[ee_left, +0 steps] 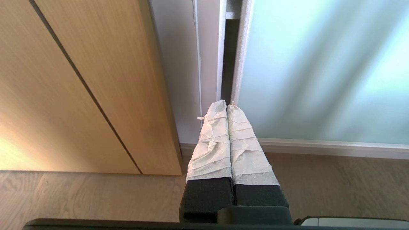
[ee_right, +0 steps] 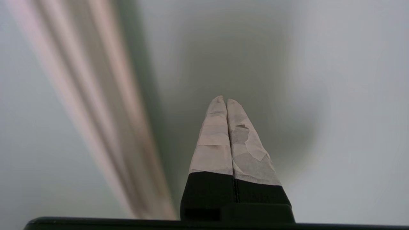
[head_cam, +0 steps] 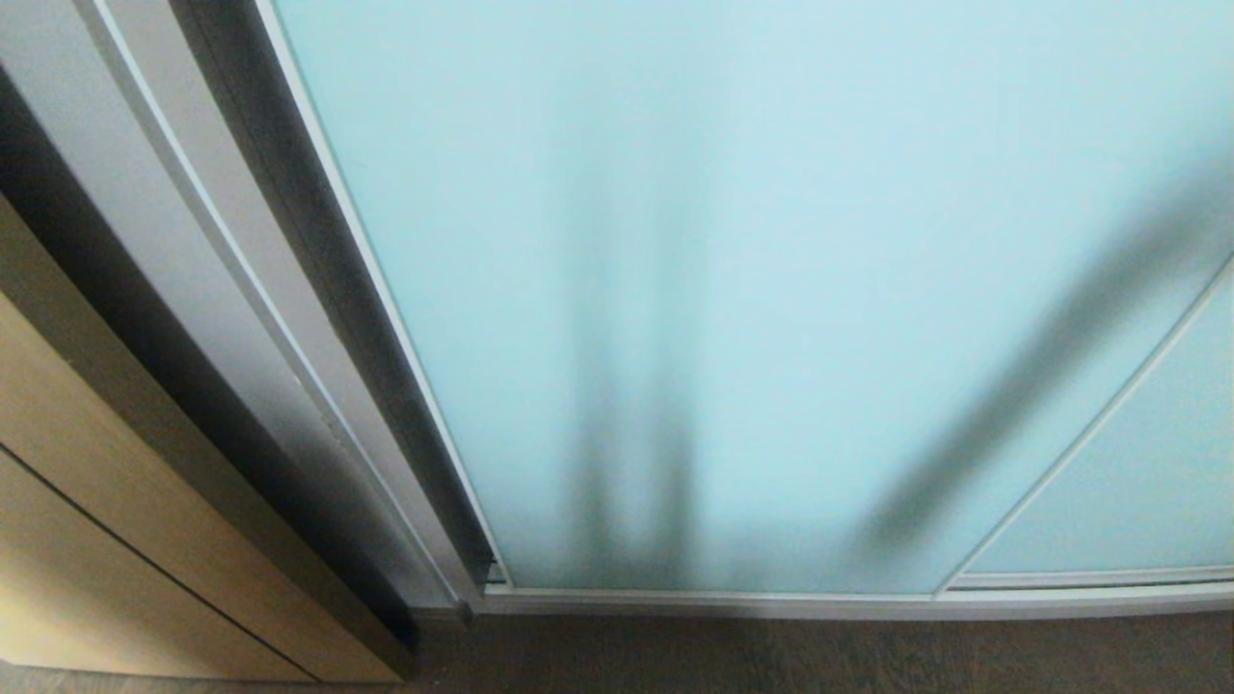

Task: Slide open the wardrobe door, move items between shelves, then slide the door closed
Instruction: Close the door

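The sliding wardrobe door (head_cam: 733, 289), frosted pale aqua glass in a thin silver frame, fills the head view and stands almost closed, a narrow gap away from the grey side frame (head_cam: 318, 386). It also shows in the left wrist view as the sliding wardrobe door (ee_left: 319, 73), with a narrow dark slit beside its frame. My left gripper (ee_left: 226, 105) is shut and empty, low near the floor, pointing at that slit. My right gripper (ee_right: 224, 101) is shut and empty, close in front of the frosted glass (ee_right: 351, 111), casting a dark shadow on it. The items and the shelves are hidden behind the door.
A light wooden panel (head_cam: 87, 540) stands left of the wardrobe frame. A second glass panel (head_cam: 1147, 472) overlaps at the lower right. The bottom rail (head_cam: 819, 602) runs along the wooden floor (ee_left: 335, 185).
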{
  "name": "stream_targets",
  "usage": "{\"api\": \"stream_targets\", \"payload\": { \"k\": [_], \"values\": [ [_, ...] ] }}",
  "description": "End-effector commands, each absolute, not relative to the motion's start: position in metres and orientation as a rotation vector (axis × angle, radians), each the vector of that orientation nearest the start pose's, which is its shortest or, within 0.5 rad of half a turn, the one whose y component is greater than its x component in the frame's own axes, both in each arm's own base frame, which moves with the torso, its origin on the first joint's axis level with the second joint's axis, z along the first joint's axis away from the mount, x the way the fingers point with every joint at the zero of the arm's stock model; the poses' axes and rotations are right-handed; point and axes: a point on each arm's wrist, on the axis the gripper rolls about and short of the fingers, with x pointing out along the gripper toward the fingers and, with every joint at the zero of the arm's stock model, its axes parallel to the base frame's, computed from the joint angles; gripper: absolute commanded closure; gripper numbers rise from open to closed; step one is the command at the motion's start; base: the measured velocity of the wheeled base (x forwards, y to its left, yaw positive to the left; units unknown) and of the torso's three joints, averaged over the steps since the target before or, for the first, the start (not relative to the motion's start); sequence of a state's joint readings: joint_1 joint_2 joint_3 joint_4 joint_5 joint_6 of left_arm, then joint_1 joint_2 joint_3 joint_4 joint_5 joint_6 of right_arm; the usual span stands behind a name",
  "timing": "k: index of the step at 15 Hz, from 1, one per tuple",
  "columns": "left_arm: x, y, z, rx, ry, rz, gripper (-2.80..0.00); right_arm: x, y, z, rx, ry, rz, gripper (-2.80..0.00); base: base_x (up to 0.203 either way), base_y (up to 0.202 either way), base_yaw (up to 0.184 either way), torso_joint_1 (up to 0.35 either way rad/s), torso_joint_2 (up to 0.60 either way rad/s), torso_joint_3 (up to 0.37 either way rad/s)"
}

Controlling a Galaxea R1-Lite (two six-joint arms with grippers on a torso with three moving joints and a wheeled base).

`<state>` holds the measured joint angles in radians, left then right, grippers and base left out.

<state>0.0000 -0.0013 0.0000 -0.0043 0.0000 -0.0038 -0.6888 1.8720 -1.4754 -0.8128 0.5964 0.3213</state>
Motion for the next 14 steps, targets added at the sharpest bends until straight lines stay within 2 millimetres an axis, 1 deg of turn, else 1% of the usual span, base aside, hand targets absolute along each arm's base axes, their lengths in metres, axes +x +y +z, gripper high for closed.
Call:
{"api": "stream_targets", "payload": {
  "k": [1,5,14],
  "values": [
    [-0.0227,0.0000,0.0755,-0.005,-0.003,0.000,0.00,0.2903,-0.2173,0.3310,0.067,-0.349,-0.022,0.00,0.000,0.000,0.000,0.000,0.00,0.000],
    [-0.0227,0.0000,0.0755,-0.005,-0.003,0.000,0.00,0.2881,-0.2144,0.3342,0.063,-0.355,-0.018,0.00,0.000,0.000,0.000,0.000,0.00,0.000],
    [-0.0227,0.0000,0.0755,-0.005,-0.003,0.000,0.00,0.2850,-0.2119,0.3321,0.072,-0.347,-0.019,0.00,0.000,0.000,0.000,0.000,0.00,0.000]
  ]
}}
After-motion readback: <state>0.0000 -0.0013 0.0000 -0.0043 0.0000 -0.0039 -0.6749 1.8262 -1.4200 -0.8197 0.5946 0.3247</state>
